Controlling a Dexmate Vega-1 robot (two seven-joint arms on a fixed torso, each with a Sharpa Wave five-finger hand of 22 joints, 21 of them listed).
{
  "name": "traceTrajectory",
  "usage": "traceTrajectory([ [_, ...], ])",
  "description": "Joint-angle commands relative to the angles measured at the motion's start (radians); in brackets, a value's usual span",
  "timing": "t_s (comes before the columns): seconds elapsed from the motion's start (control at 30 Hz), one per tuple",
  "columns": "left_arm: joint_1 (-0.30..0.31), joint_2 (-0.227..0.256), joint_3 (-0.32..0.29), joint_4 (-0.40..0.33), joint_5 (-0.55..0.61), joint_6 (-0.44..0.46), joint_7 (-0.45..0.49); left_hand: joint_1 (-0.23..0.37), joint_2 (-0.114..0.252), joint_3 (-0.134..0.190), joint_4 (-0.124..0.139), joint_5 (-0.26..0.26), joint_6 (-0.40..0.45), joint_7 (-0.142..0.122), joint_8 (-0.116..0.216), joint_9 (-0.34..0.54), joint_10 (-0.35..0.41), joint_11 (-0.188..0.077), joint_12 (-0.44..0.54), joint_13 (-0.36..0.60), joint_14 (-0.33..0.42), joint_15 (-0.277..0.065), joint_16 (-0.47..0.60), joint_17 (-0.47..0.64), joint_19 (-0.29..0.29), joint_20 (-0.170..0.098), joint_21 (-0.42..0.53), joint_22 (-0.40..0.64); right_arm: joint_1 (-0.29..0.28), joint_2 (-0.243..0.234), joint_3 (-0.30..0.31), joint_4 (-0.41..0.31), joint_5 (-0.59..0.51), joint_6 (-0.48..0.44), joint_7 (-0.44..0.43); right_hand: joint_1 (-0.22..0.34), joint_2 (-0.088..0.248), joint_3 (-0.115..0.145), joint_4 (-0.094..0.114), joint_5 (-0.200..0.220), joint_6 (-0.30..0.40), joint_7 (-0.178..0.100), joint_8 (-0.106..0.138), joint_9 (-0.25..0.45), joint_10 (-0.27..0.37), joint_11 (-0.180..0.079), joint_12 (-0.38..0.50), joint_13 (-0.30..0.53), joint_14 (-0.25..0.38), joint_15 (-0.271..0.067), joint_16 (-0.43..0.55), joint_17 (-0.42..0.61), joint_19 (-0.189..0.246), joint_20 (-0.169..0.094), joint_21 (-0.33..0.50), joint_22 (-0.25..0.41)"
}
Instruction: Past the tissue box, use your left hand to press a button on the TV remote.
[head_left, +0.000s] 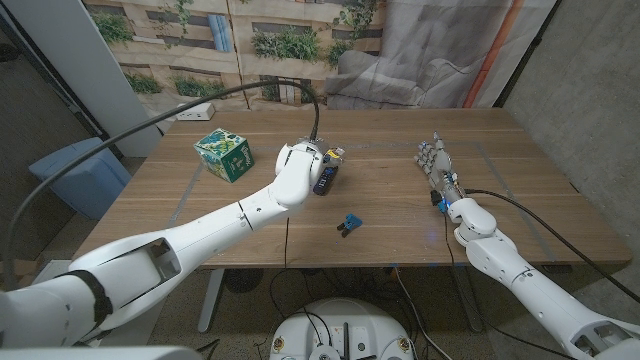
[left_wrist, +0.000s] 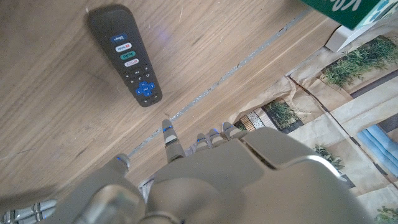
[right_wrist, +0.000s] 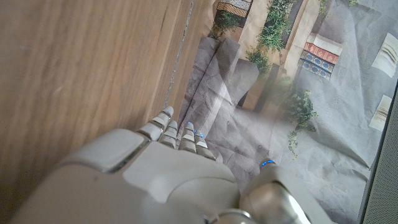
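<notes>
A wooden table (head_left: 400, 215) fills the scene, seen from above. The left arm (head_left: 230, 215) reaches in from the near left corner to the table's middle, passing on the near side of the tissue box (head_left: 223, 155), a green and white cube that stands towards the far left. That path seems chosen to carry the hand beyond the box without touching it.

The left hand (head_left: 300, 165) hangs above the remote (head_left: 325, 175), its back covering part of it from overhead. In the left wrist view, the remote (left_wrist: 125, 54) lies flat on the wood, buttons up, a blue pad near one end. The hand's fingers (left_wrist: 171, 140) point towards it, loosely apart, holding nothing and not touching it. The press looks not yet made; the hand appears lined up so that one fingertip can come down on a button.

The right hand (head_left: 437, 165) waits well apart at the table's right side, fingers straight and close together, holding nothing, probably parked out of the way.

A small dark blue object (head_left: 348, 224) lies nearer the front edge; what it is cannot be told.
</notes>
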Motion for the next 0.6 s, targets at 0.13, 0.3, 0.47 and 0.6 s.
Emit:
traceTrajectory([
  [0.13,0.144,0.046,-0.203,-0.118,-0.229,-0.025,0.234,0.014,0.104,0.002,-0.009,0.007,0.012,-0.002,0.001,0.003,-0.097,0.003,0.012,0.001,-0.166,-0.004,0.007,-0.003,-0.18,-0.04,0.011,0.001,0.019,0.008,-0.009,0.01,-0.012,-0.005,-0.005,0.002,0.028,0.01,0.001,0.001,-0.002,-0.016,0.009,0.005,0.002,-0.014,0.005,0.0,0.003,-0.021,0.005,0.003,0.01,-0.005,0.008,0.005],
  [0.3,0.204,0.063,-0.283,-0.14,-0.383,-0.055,0.393,0.021,0.107,0.009,-0.015,0.009,0.008,-0.002,-0.002,0.003,-0.079,0.002,0.014,0.001,-0.152,-0.005,0.005,-0.005,-0.163,-0.039,0.014,0.0,0.021,0.007,-0.011,0.002,-0.017,-0.012,-0.013,0.003,0.028,0.011,0.001,0.001,-0.001,-0.017,0.01,0.005,0.004,-0.017,0.005,0.0,0.005,-0.022,0.005,0.003,0.012,-0.005,0.009,0.005],
  [0.47,0.24,0.077,-0.329,-0.142,-0.501,-0.065,0.513,0.029,0.106,0.019,-0.023,0.01,0.007,-0.002,-0.002,0.002,-0.055,0.001,0.017,0.001,-0.128,-0.009,0.005,-0.008,-0.137,-0.039,0.018,-0.002,0.026,0.013,-0.016,0.003,-0.023,-0.016,-0.02,0.003,0.029,0.012,0.001,0.001,0.0,-0.017,0.01,0.005,0.004,-0.017,0.005,0.0,0.006,-0.023,0.006,0.003,0.013,-0.006,0.009,0.005],
  [0.6,0.251,0.093,-0.348,-0.136,-0.586,-0.077,0.581,0.034,0.102,0.027,-0.031,0.01,0.005,-0.002,-0.003,0.002,-0.034,0.002,0.018,0.001,-0.109,-0.011,0.004,-0.009,-0.114,-0.038,0.022,-0.003,0.034,0.018,-0.022,0.009,-0.033,-0.012,-0.023,0.003,0.029,0.012,0.001,0.001,0.0,-0.017,0.01,0.005,0.004,-0.017,0.005,0.0,0.006,-0.023,0.006,0.003,0.013,-0.006,0.009,0.005],
])
